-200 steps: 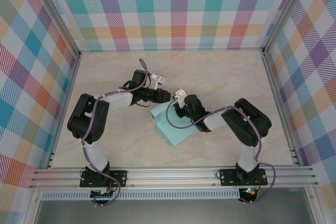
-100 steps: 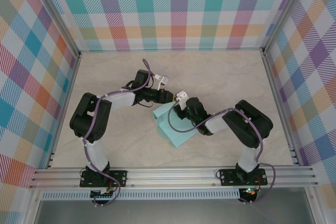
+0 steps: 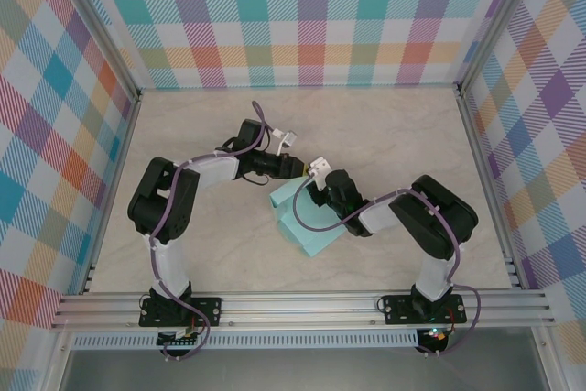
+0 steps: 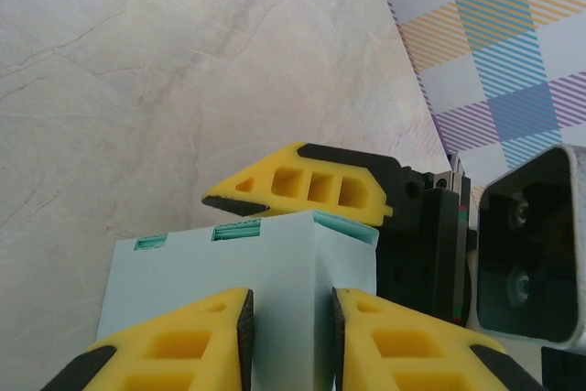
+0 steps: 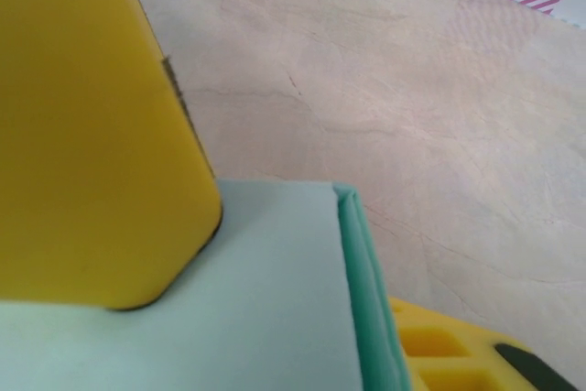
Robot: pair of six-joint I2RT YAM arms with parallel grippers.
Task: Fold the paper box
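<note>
The paper box (image 3: 307, 226) is a pale mint box standing in the middle of the table, between both arms. From the far left, my left gripper (image 3: 299, 175) meets its far corner. In the left wrist view its yellow fingers (image 4: 183, 336) sit either side of the box's (image 4: 201, 272) upright corner edge, pads against the card. My right gripper (image 3: 311, 191) comes in from the right. One of its fingers (image 4: 302, 188) lies along the box's far top edge. In the right wrist view that finger (image 5: 92, 135) rests by the mint panel (image 5: 256, 299), its pad face bare.
The tabletop (image 3: 385, 135) is pale and marble-patterned, with free room all round the box. Checked walls (image 3: 302, 16) close the back and both sides. An aluminium rail (image 3: 302, 304) carrying the arm bases runs along the near edge.
My left gripper has shifted a little to the right, onto the box's far corner. The right gripper's jaws have widened. The box has been nudged slightly towards the right.
</note>
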